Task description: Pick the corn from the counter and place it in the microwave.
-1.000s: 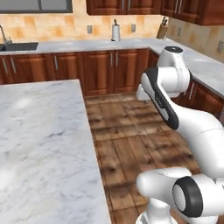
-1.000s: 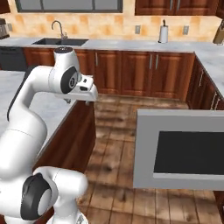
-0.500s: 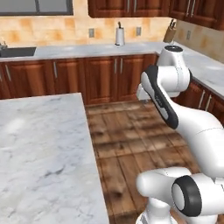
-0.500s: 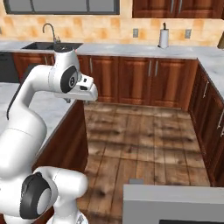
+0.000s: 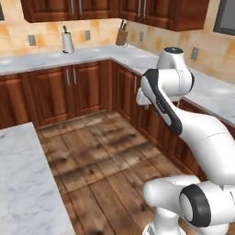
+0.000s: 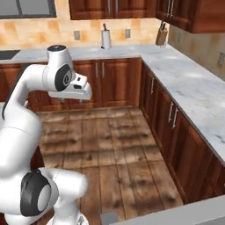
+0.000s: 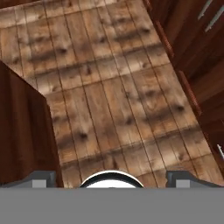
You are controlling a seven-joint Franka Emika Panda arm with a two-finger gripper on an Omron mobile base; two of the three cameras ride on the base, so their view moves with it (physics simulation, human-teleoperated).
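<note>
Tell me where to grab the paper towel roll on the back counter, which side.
Paper towel roll: upright on the counter, backsplash close behind, thin dark post out the top. Grip the white cylinder mid-height, coming level from the open floor side. If it is too wide, likely take the post from above.

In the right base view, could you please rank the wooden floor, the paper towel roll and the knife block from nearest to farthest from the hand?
1. Wooden floor: directly below the hand.
2. Paper towel roll: on the back counter, beyond the hand.
3. Knife block: in the far right corner.
</note>
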